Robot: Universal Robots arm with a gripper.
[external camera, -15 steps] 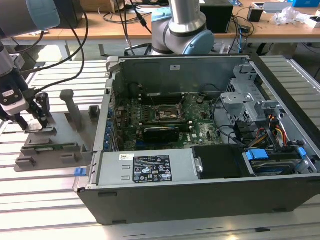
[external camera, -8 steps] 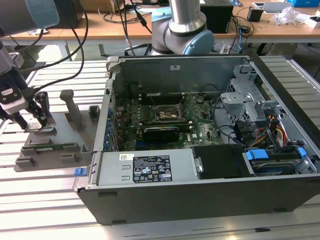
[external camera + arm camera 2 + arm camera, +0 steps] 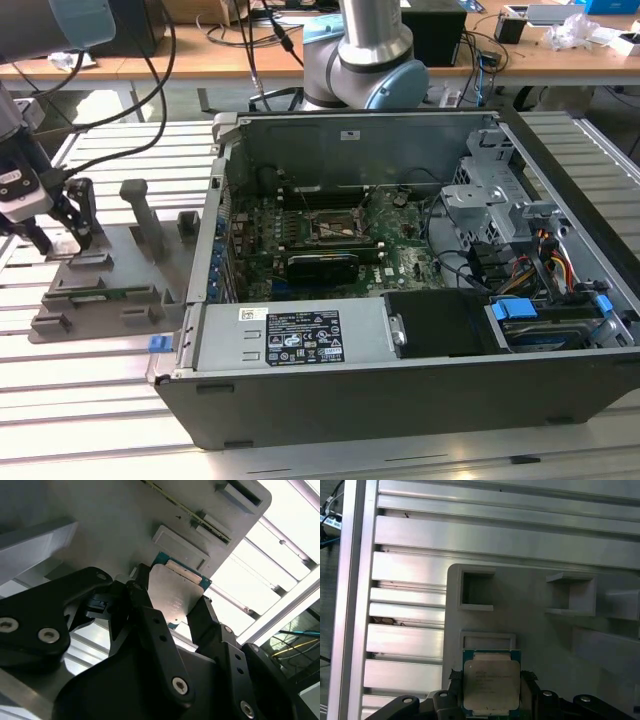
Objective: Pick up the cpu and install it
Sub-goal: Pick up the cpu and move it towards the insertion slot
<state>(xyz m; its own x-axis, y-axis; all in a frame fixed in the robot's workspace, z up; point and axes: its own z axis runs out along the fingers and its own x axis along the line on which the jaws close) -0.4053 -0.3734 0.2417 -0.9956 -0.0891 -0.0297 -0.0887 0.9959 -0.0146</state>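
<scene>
At the grey fixture [image 3: 545, 640], gripper [image 3: 491, 676] fingers [image 3: 456, 677] pinch the cpu [image 3: 491, 682] (one edge hidden behind them).

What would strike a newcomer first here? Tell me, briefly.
The open computer case dominates the exterior view, motherboard exposed. At that view's left, the gripper hangs over a grey holder. In both wrist views its black fingers clasp the silvery cpu at two opposite edges.

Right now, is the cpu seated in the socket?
No, the gripper holds the cpu at the grey tray, outside the case.
</scene>
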